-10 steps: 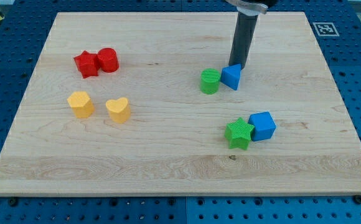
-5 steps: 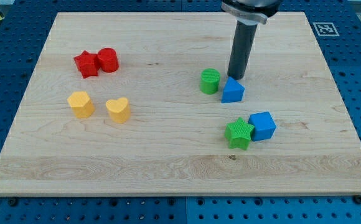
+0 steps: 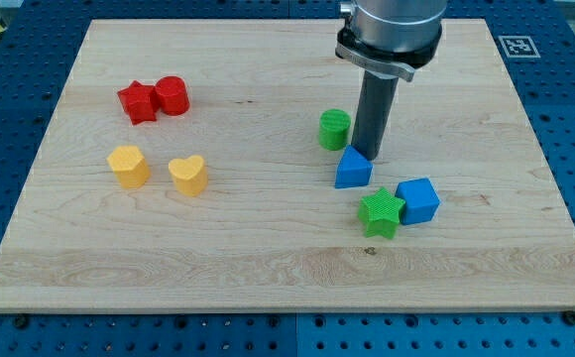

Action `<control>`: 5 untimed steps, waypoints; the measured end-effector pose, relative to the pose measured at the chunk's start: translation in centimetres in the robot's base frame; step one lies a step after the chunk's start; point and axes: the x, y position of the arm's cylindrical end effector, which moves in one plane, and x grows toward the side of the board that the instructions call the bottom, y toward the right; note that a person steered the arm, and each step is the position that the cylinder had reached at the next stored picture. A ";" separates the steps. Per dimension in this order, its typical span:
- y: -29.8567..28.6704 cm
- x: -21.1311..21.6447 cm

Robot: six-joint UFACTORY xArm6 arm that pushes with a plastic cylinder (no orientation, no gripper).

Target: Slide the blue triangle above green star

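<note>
Straight dark rod, my tip (image 3: 365,156) at bottom; grey ribbed metal collar above.

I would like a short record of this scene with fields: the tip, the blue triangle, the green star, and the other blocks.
tip: my tip at the blue triangle's top side
blue triangle: up-left of the green star, close to it
green star: touching the blue cube
other blocks: green cylinder; red star beside red cylinder; two yellow blocks at the view's left

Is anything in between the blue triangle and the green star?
No. In the camera view, only a thin strip of bare wood separates the blue triangle from the green star below it. My tip sits at the triangle's top edge.
</note>
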 end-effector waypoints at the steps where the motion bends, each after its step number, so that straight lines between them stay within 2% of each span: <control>1: -3.4 0.4; 2: -6.0 3.0; 5: -1.8 3.4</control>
